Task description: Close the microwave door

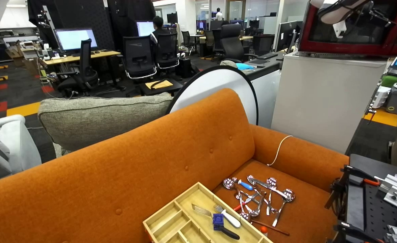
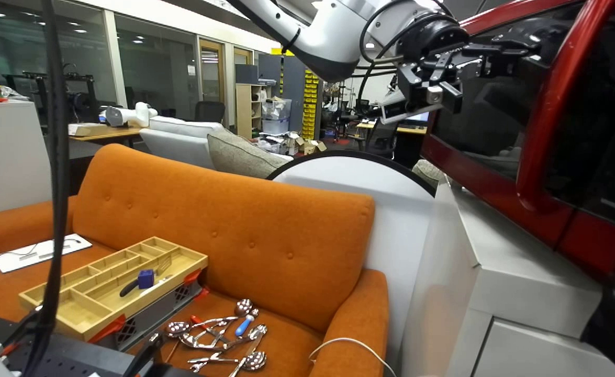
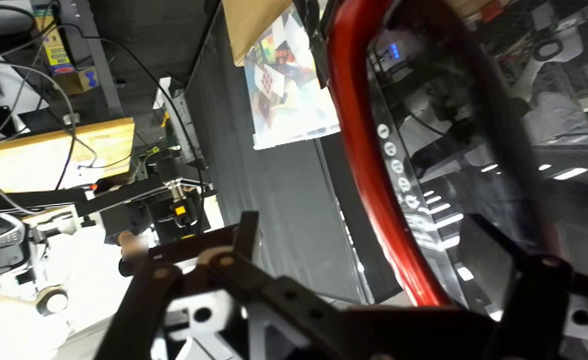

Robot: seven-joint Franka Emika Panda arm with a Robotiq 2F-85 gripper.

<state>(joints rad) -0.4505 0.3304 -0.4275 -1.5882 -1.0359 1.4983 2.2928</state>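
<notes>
Office chairs and a lit monitor stand beyond an orange couch in an exterior view. On the couch, a divided wooden tray rests on a gray crate, a blue block and a white-handled fork lying in a long compartment; shiny metal utensils are scattered just beside it. Past the couch's arm is a tall white cabinet, and its tabletop carries the glossy red microwave. Across the appliance's front is the microwave door, dark glass framed in red (streaked with reflected lights in the wrist view), with a thick red handle down one edge. Along the bottom, the door looks in line with the button panel; whether it is latched I cannot tell. A white robot arm hangs before it, with the gripper near the glass. The jaws are released and spread well apart; whether any part of them touches the door, the views do not show.
</notes>
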